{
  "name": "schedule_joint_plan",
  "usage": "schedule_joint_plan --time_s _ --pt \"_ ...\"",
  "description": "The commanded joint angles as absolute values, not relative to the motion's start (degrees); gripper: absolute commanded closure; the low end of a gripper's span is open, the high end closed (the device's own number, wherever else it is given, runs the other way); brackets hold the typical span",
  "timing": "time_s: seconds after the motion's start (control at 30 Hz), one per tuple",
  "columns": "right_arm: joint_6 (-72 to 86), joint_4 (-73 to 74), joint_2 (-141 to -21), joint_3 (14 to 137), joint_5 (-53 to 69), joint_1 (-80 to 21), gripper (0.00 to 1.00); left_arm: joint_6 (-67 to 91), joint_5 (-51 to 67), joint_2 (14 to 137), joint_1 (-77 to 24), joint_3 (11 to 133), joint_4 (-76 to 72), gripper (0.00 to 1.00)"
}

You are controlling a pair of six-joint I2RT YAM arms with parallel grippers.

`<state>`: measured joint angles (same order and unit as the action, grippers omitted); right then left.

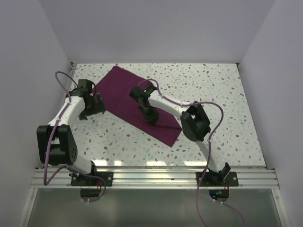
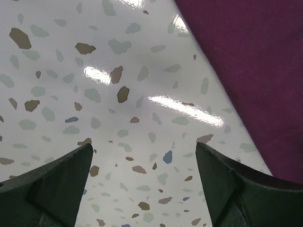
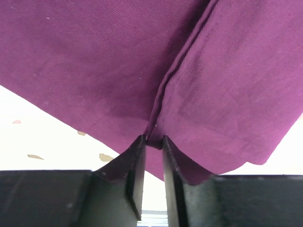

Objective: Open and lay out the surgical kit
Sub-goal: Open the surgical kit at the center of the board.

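Observation:
The dark purple-maroon cloth wrap (image 1: 124,97) lies folded on the speckled table, running from the back left toward the middle. My right gripper (image 1: 152,119) is shut on a pinched fold of the cloth (image 3: 156,127) near its near edge and lifts that fold a little. My left gripper (image 1: 94,108) is open and empty, low over bare table just left of the wrap; the cloth edge (image 2: 246,61) shows at the right of the left wrist view. No steel tray or instruments are in sight.
White walls close the table at the back, left and right. A metal rail (image 1: 156,177) runs along the near edge by the arm bases. The right arm's cable (image 1: 208,106) loops above the table right of the cloth.

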<state>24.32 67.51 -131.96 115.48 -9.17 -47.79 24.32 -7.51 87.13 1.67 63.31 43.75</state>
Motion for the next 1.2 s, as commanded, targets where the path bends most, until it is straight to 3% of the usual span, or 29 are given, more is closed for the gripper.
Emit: schedule_joint_plan --time_s 0.0,0.17,0.43,0.57,0.8,1.17 --pt "23.8 69.3 -131.8 117.6 -11.2 -47.9 0.77 23.9 -7.8 84.9 1.2 63.3 42.1 0.07" --pt "24.3 69.7 -132.6 118.5 -11.7 -48.0 0.86 23.9 -7.7 85.0 1.3 63.4 42.2 0.07" --pt "24.3 71.7 -131.8 121.4 -10.6 -48.0 0.9 23.7 -7.6 85.2 1.2 63.2 42.1 0.07" --pt "24.2 72.9 -131.7 123.3 -10.5 -47.9 1.0 23.7 -7.5 85.3 1.3 63.3 42.0 0.06" --pt "24.0 74.5 -130.2 123.8 -17.3 -44.1 1.0 23.5 -7.5 85.3 1.3 64.1 42.4 0.07" --pt "21.6 73.4 -126.6 119.4 -28.6 -27.3 1.0 23.4 -7.3 86.1 0.4 66.2 43.3 0.07"
